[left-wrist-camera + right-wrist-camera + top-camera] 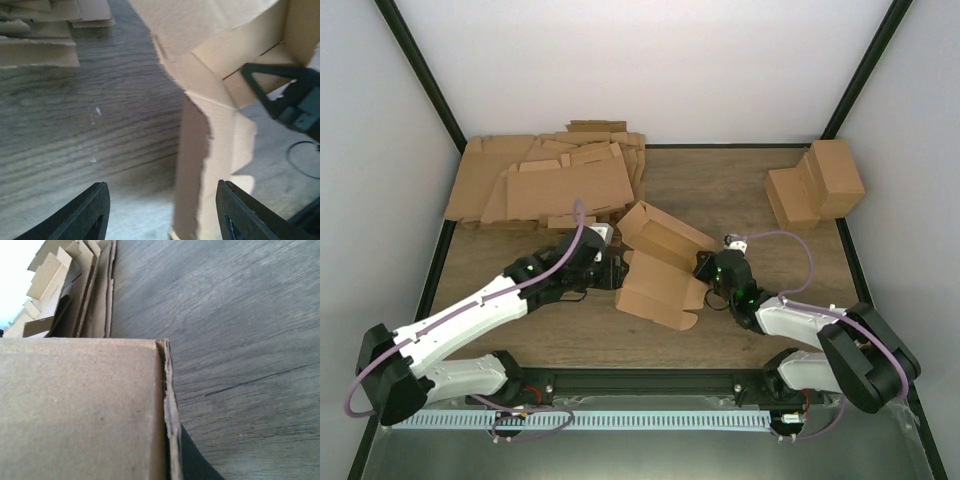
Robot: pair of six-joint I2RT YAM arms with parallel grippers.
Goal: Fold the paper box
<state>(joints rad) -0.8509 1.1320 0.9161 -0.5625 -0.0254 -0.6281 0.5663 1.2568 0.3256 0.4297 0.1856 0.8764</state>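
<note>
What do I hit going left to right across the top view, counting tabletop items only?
Heap of flat cardboard sheets → paper box, half-folded at centre → two folded boxes at far right.

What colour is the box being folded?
The paper box is plain brown; top view shows it best.

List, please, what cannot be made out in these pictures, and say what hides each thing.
- Top view: the tips of the left gripper and right gripper are too small to show their hold.
- Right wrist view: the paper box hides that gripper's fingers, all but one dark finger.
- Left wrist view: the frame edge cuts off the box's top; the heap of sheets is blurred.
</note>
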